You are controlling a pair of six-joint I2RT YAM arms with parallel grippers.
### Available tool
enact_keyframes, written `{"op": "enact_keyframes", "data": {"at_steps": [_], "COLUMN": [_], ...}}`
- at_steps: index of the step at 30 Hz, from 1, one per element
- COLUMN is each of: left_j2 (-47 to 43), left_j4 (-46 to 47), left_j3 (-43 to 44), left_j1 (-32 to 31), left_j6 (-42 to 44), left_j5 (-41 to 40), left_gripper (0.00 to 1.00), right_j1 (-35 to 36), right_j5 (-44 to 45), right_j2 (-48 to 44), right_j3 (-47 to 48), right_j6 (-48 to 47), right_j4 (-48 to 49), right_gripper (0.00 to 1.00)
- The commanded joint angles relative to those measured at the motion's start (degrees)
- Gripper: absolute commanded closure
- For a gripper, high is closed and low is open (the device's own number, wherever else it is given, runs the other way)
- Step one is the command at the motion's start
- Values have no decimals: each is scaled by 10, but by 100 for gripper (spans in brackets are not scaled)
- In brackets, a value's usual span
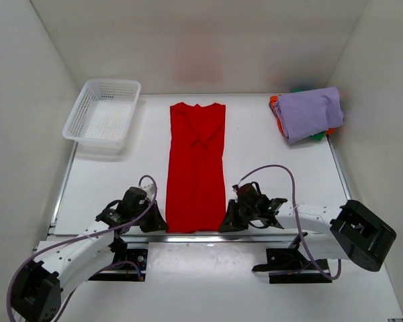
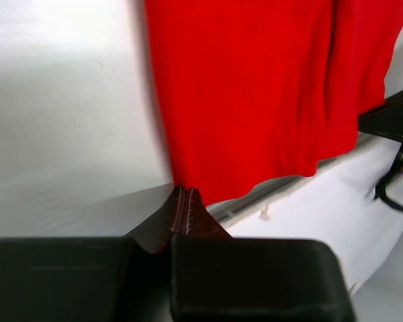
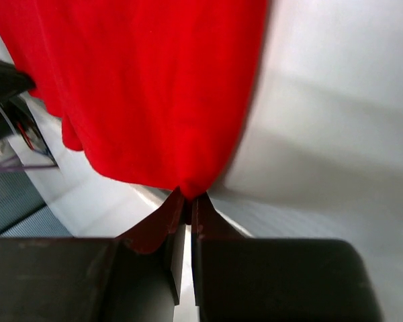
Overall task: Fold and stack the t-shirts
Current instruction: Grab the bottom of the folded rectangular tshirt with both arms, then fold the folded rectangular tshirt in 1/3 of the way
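The red t-shirt lies on the table as a long narrow strip, sleeves folded in, collar at the far end. My left gripper is shut on its near left hem corner; the left wrist view shows the jaws closed on the red t-shirt. My right gripper is shut on its near right hem corner; the right wrist view shows the red t-shirt pinched between the tips. A stack of folded shirts sits at the far right, the lavender one on top, with orange and green edges showing under it.
A white mesh basket stands at the far left of the table. White walls close in the table on three sides. The table's near edge runs just under both grippers.
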Motion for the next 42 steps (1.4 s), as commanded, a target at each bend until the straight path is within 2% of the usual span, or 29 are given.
{"op": "enact_keyframes", "data": {"at_steps": [1, 7, 10, 15, 18, 21, 25, 31, 34, 35, 36, 38, 42], "left_j2": [-23, -42, -18, 70, 140, 226, 362, 528, 587, 607, 621, 630, 571], "left_j4": [-17, -42, -42, -35, 12, 53, 104, 141, 188, 196, 197, 209, 228], "left_j3": [-13, -16, 45, 183, 244, 297, 378, 502, 533, 552, 568, 574, 495], "left_j1": [-33, -28, -8, 56, 114, 138, 169, 205, 227, 231, 236, 246, 251], "left_j6": [-29, -23, -11, 33, 45, 53, 62, 67, 49, 43, 42, 29, 25], "left_j5": [16, 28, 36, 37, 65, 71, 73, 64, 90, 91, 99, 123, 132], "left_gripper": [100, 100, 100, 100, 100, 100, 100, 98, 84, 67, 60, 55, 53], "right_j1": [21, 16, -15, -124, -190, -241, -296, -335, -343, -346, -347, -345, -342], "right_j5": [-24, -69, -87, -135, -174, -194, -207, -207, -191, -182, -178, -171, -132], "right_j2": [-39, -60, -62, -56, -6, 52, 170, 350, 420, 424, 431, 431, 374], "right_j3": [-22, -30, -2, 87, 158, 215, 346, 544, 625, 630, 641, 645, 584], "right_j6": [3, -4, -38, -94, -132, -176, -240, -302, -323, -324, -324, -326, -314], "right_j4": [-55, -74, -112, -164, -172, -185, -216, -269, -284, -278, -273, -279, -255], "right_gripper": [100, 100, 100, 100, 99, 100, 100, 100, 83, 75, 69, 61, 50]}}
